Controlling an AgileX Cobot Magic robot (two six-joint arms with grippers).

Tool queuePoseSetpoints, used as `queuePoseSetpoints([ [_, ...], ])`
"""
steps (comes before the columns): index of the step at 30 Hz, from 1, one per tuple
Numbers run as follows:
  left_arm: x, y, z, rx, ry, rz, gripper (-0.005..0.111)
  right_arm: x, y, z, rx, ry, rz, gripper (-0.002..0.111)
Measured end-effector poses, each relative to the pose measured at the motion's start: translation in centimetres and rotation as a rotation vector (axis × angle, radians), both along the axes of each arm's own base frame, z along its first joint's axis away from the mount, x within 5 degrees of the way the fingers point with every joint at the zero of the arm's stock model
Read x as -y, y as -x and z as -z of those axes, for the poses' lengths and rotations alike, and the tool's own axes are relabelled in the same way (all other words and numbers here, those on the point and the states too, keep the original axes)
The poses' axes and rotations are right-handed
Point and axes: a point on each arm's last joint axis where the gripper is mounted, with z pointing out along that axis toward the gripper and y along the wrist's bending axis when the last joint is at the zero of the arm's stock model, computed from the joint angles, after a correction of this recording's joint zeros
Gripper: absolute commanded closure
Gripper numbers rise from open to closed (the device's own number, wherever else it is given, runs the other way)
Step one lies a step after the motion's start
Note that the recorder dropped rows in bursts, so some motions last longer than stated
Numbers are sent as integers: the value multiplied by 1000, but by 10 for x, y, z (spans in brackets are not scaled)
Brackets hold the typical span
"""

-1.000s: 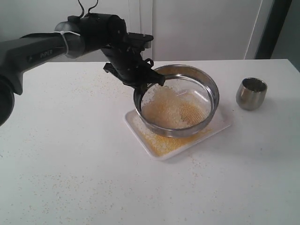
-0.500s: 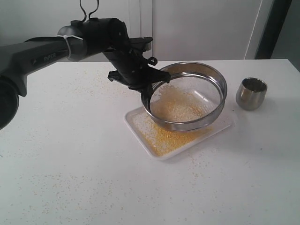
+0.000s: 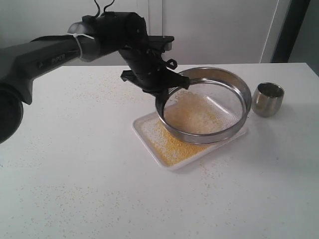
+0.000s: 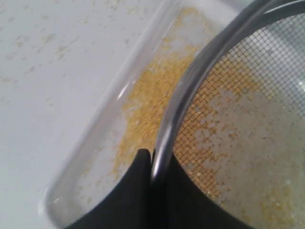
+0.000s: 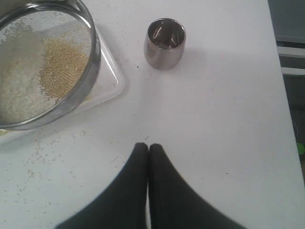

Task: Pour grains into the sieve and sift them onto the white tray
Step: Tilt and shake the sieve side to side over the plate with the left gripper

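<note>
Over the white tray [image 3: 141, 130] the sieve [image 3: 199, 137] hangs at a slight tilt, and I cannot tell whether its low edge clears the tray or touches it. My left end effector [image 3: 162, 92] is pinched narrow on the sieve's rim wall, one finger inside and one outside, as the left wrist view shows plainly. Pale grains [image 3: 192, 117] lie on the mesh, while golden fines have already dropped through onto the tray beneath.

I judge the sieve stiff and fairly light, but its polished steel wall is thin and smooth, so a one-sided pinch could let it pivot or slip if I shake hard. That rim wall is the only sensible place to hold it, since the mesh would dent. The grains are loose and shift with every tilt, moving the load away from my grip, and they bounce out readily, as the specks across the tabletop [image 3: 75, 174] suggest.

My right end effector [image 5: 148, 148] hovers closed and empty, short of the steel cup [image 3: 267, 99], which stands upright beside the tray.
</note>
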Motion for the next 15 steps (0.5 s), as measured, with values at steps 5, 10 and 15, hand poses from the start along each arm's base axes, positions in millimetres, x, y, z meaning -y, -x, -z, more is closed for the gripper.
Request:
queuePoseSetpoints([
  [5,-21,-6,1,-22,-108,1,107,0,0,0,0,0,0,108],
  [10,-18,-9,3,2,-71,-3,107,0,0,0,0,0,0,108],
  [15,-17,-8,9,-38,-42,127,107,0,0,0,0,0,0,108],
])
